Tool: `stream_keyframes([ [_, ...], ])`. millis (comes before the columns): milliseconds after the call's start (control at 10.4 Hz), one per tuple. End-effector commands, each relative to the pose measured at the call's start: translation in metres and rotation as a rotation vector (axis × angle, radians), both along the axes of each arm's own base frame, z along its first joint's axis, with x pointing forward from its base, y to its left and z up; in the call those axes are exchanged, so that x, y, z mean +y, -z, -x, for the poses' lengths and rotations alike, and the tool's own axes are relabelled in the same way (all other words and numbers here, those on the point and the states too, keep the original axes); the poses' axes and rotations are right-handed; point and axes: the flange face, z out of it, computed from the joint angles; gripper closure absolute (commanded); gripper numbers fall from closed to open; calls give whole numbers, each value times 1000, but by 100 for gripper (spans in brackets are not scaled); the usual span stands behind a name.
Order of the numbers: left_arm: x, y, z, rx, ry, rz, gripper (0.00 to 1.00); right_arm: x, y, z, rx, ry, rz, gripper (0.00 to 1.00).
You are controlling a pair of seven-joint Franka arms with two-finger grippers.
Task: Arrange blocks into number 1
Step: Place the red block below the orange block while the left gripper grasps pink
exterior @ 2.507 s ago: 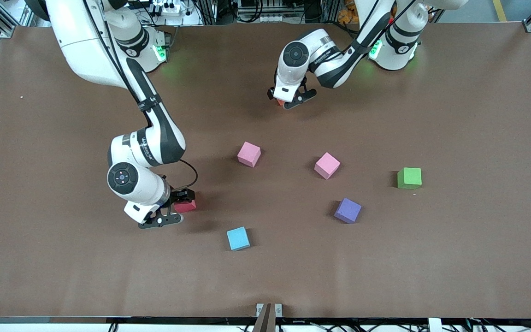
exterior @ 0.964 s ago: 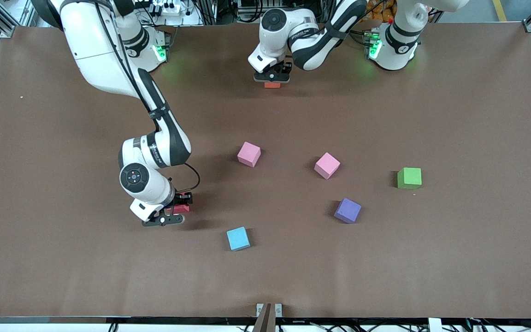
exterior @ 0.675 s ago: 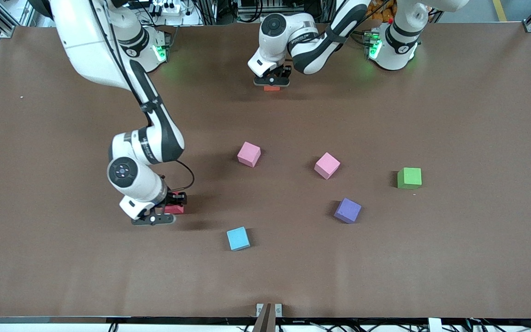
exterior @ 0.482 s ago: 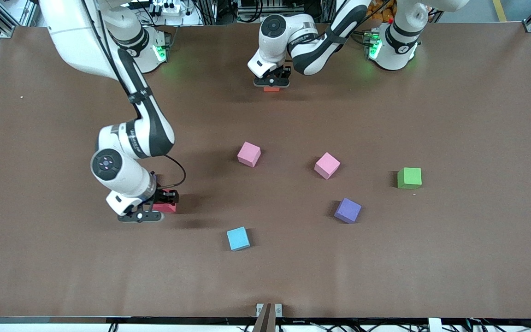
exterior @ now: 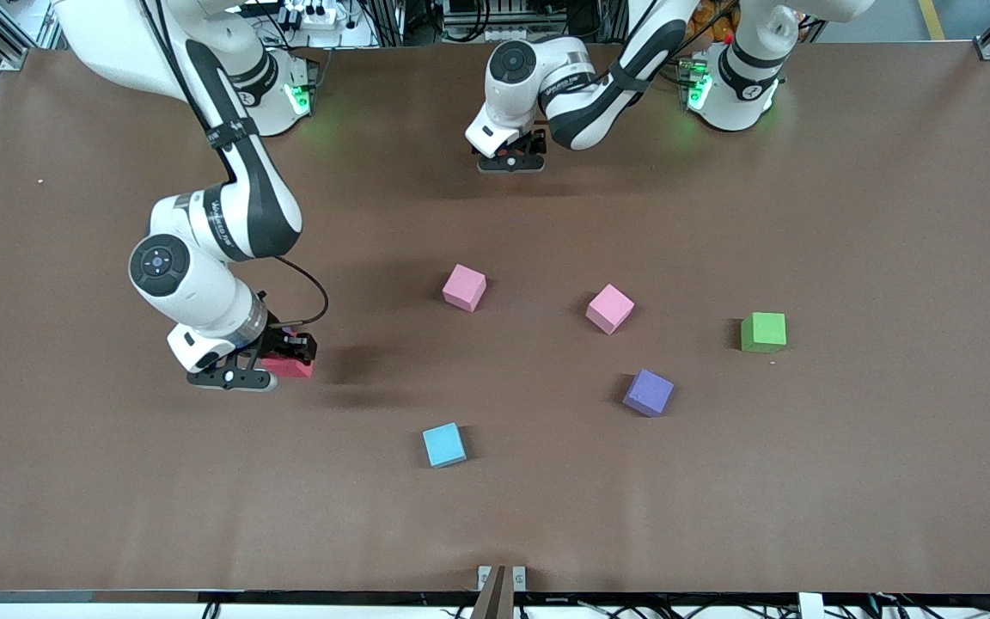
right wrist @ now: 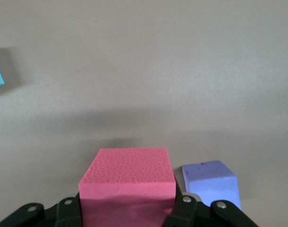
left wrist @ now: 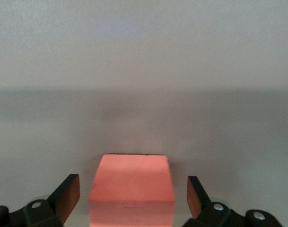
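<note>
- I have the brown table [exterior: 847,481] as the biggest thing in view, with the two arm bases along the edge farthest from the front camera.
- My right arm reaches toward its own end of the table; the right gripper [exterior: 276,368] is lifted above the table surface, and in the right wrist view its fingers [right wrist: 181,208] press on both sides of the red block [exterior: 289,368], so it is clamped on it.
- My left arm is folded in near the bases; the left gripper [exterior: 512,162] sits low over the table between the two bases. In the left wrist view its jaws stand wide, with a gap between each pad [left wrist: 68,196] and the orange block [left wrist: 132,189], which rests on the table between them. In the front view the gripper hides that block.
- One pink block [exterior: 464,287] lies near the middle of the table, farther from the front camera than the light-blue cube [exterior: 443,444].
- The second pink block [exterior: 609,309] lies apart from the first, toward the left arm's end.
- The dark purple block [exterior: 648,393] lies nearer the front camera than the second pink block. Another purple block shows in the right wrist view [right wrist: 210,184].
- The green cube [exterior: 762,332] is the one farthest toward the left arm's end, well apart from the purple block.
</note>
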Motion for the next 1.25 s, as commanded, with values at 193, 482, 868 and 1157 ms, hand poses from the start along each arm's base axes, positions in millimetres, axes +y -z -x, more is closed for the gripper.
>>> stream_keyframes([
  [193,14,-69,-72,-107,-124,-18,0,13,-26,45,-1,69,-32,58],
  [482,72,-97,-154,-165,-167,-34,0,60,-30,84,14,38,-30,58],
  [868,164,-93,-245,-176,-311,-76,0,194,1,160,3,2,45,58],
  [1157,192,-71,-283,-152,-379,-91,0,286,32,237,-15,-30,30,58],
])
